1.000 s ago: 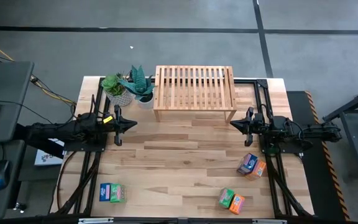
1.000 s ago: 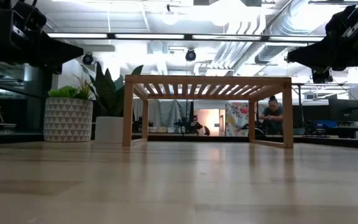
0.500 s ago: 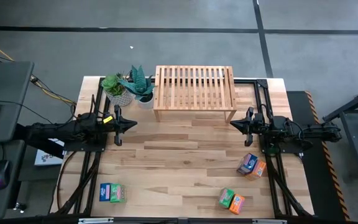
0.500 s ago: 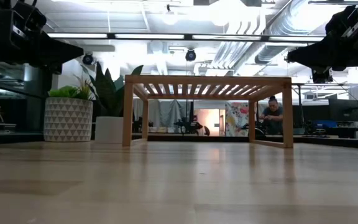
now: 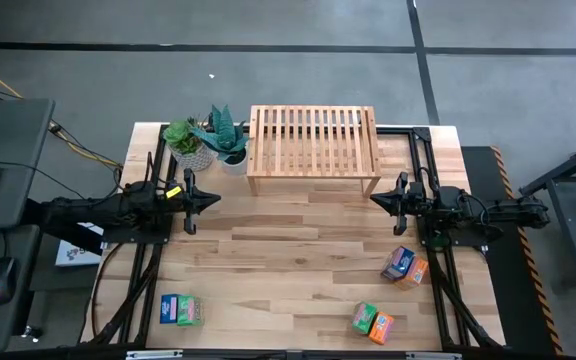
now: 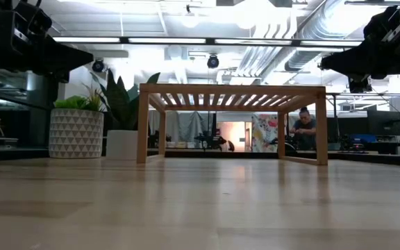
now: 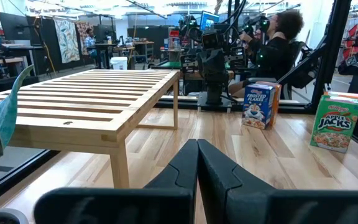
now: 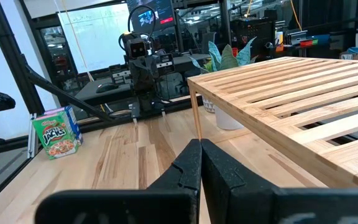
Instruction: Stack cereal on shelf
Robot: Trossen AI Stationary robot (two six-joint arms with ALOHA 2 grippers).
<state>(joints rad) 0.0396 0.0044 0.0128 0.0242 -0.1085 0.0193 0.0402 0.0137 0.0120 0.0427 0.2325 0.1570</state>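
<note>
Cereal boxes are sitting in three pairs on the desk: blue-green pair (image 5: 181, 310) near the front-left corner, green-orange pair (image 5: 372, 321) near the front edge, blue-orange pair (image 5: 405, 266) by the right edge. The shelf (image 5: 313, 148) is standing at the back edge, nothing on it. Left gripper (image 5: 214, 198) and right gripper (image 5: 375, 199) are hovering at mid-desk — fingers pressed together, gripping nothing, touching nothing. Two potted plants (image 5: 208, 140) are sitting left of the shelf.

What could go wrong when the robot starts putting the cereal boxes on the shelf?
The boxes stand in tight pairs, so grabbing one might knock over its neighbour. The plants sit right beside the shelf, so an arm could bump them. The shelf top is slatted, so a box set down crooked might tip.
</note>
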